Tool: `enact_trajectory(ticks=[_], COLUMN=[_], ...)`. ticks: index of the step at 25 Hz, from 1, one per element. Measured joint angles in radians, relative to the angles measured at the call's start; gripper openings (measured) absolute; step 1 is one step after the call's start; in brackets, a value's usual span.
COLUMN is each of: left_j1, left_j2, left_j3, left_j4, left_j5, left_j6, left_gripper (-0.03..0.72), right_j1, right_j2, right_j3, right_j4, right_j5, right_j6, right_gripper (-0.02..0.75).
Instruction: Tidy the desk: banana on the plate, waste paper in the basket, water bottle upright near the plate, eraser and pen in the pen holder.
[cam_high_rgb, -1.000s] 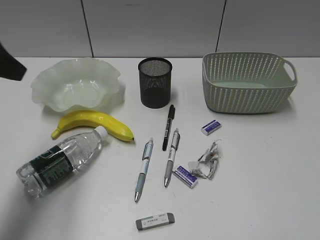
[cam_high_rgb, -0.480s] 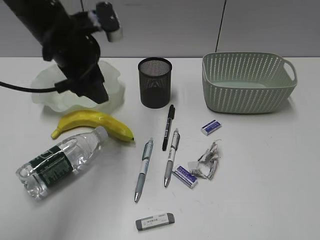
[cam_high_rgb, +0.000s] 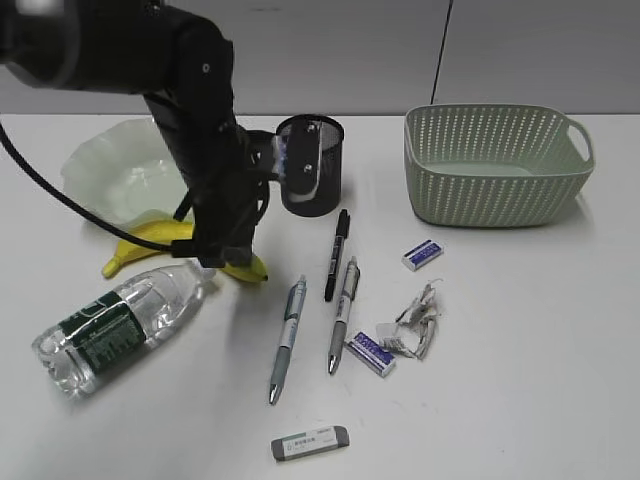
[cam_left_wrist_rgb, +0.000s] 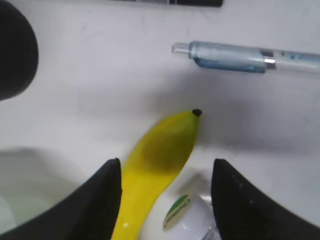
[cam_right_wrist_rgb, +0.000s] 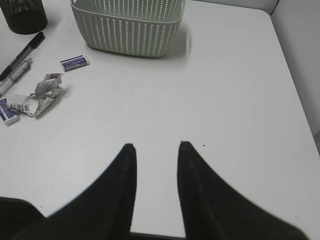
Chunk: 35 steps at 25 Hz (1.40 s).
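The yellow banana (cam_high_rgb: 140, 243) lies on the white desk (cam_high_rgb: 520, 330) in front of the pale green wavy plate (cam_high_rgb: 105, 170), partly hidden by my left arm. My left gripper (cam_high_rgb: 225, 262) is open and low over the banana's dark-tipped end (cam_left_wrist_rgb: 165, 145), one finger on each side, with the bottle's cap (cam_left_wrist_rgb: 187, 220) also between them. The water bottle (cam_high_rgb: 120, 320) lies on its side. The waste paper (cam_high_rgb: 420, 322) lies mid-desk. The black mesh pen holder (cam_high_rgb: 310, 165) and the basket (cam_high_rgb: 495, 165) stand at the back. My right gripper (cam_right_wrist_rgb: 155, 145) is open and empty over bare desk.
A black pen (cam_high_rgb: 336, 253) and two grey-blue pens (cam_high_rgb: 288, 338) (cam_high_rgb: 343, 312) lie in the middle. Erasers lie at the right (cam_high_rgb: 423, 254), by the paper (cam_high_rgb: 370, 353) and at the front edge (cam_high_rgb: 311, 442). The right wrist view shows the basket (cam_right_wrist_rgb: 127, 25) and the desk's right edge.
My left arm swung in from the upper left, passed over the plate and came down over the banana's tip. The things on the desk have not moved.
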Motion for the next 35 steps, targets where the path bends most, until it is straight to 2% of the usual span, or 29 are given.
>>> enact_trajectory(ticks=[4,20,25,29,35], left_j1=[0.001,0.001,0.001,0.001,-0.005], left_j2=[0.038,0.111,0.135,0.149,0.152], left_j3=[0.000,-0.001,-0.001,-0.001,-0.001], left_j4=[0.061,0.118,0.127,0.140,0.168], left_j5=[-0.003,-0.086,-0.101,-0.111,-0.167], left_j6=[0.000,0.001,0.001,0.003,0.003], left_gripper=[0.430,0.426,0.382,0.318,0.318], right_j1=[0.000,0.000,0.000,0.000,0.000], right_j2=[0.000,0.000,0.000,0.000,0.000], right_j3=[0.000,0.000,0.000,0.000,0.000], right_j4=[0.000,0.000,0.000,0.000,0.000], right_j5=[0.000,0.000,0.000,0.000,0.000], right_j6=[0.000,0.000,0.000,0.000,0.000], right_gripper=[0.241,0.241,0.241,0.241,0.241])
